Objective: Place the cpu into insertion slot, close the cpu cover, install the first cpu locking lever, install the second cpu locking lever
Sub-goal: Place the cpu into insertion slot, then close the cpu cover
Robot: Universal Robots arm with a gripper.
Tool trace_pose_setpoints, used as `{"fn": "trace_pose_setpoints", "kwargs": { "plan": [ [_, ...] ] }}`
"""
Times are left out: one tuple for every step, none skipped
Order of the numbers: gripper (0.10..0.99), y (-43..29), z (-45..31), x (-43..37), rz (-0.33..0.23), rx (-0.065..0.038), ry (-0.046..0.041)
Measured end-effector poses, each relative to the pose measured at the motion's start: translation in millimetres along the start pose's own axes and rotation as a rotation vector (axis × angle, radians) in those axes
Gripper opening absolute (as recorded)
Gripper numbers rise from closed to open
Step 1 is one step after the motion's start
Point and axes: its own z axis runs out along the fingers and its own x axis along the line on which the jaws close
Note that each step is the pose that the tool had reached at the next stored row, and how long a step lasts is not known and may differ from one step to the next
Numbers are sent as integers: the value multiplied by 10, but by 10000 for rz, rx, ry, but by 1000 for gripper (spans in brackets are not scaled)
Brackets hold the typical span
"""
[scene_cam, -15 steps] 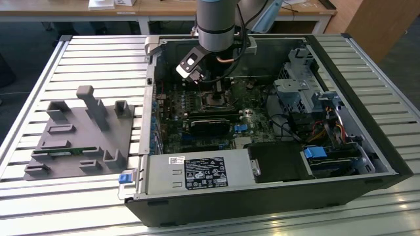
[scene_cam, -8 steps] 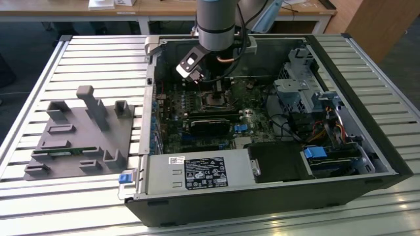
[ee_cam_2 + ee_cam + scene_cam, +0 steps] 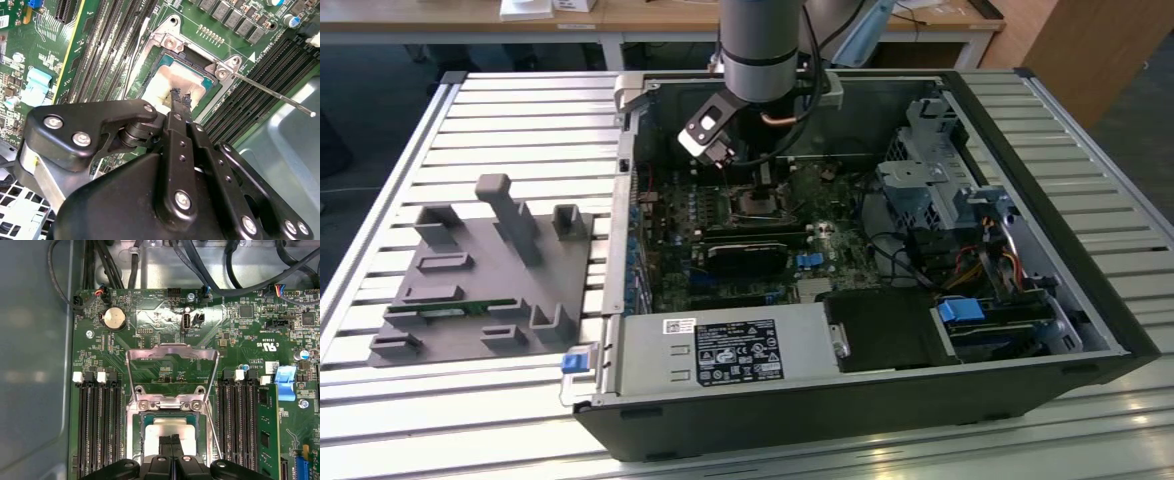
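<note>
The cpu [image 3: 170, 426], a silvery square, lies in the insertion slot [image 3: 146, 432] on the green motherboard; in the second wrist view the cpu [image 3: 182, 75] lies flat within the slot's rim. My gripper [image 3: 171, 440] is shut with nothing between its fingers, and its tips [image 3: 179, 97] sit right at the chip's top face. The cpu cover [image 3: 172, 349] stands swung open past the slot, with the board visible through its window. A thin lever rod [image 3: 275, 95] sticks out free beside the slot. In the exterior view my gripper [image 3: 720, 158] hangs over the slot [image 3: 755, 207] inside the case.
Black memory slots [image 3: 95, 425] flank the socket on both sides. The open computer case [image 3: 1107, 300] lies on a slatted table, with a power supply [image 3: 720, 352] at its near side and a drive cage [image 3: 927, 185] on the exterior view's right. A grey fixture block [image 3: 487, 270] lies to the exterior view's left.
</note>
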Motion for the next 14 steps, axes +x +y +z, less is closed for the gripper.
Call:
{"fn": "trace_pose_setpoints", "kwargs": {
  "plan": [
    [106,0,-3,0,1,1,2],
    [106,1,-8,0,1,3,9],
    [106,1,-10,0,1,3,12],
    [106,1,-13,1,2,4,16],
    [106,1,-16,0,2,5,14],
    [106,1,-19,0,2,6,14],
    [106,2,-21,1,2,5,15],
    [106,2,-24,1,2,6,15],
    [106,2,-29,0,2,6,15],
    [106,3,-34,1,2,6,15],
    [106,3,-41,1,2,6,16],
    [106,4,-51,1,2,6,16],
    [106,5,-61,1,2,6,16],
    [106,6,-72,2,2,6,17]
  ]
}}
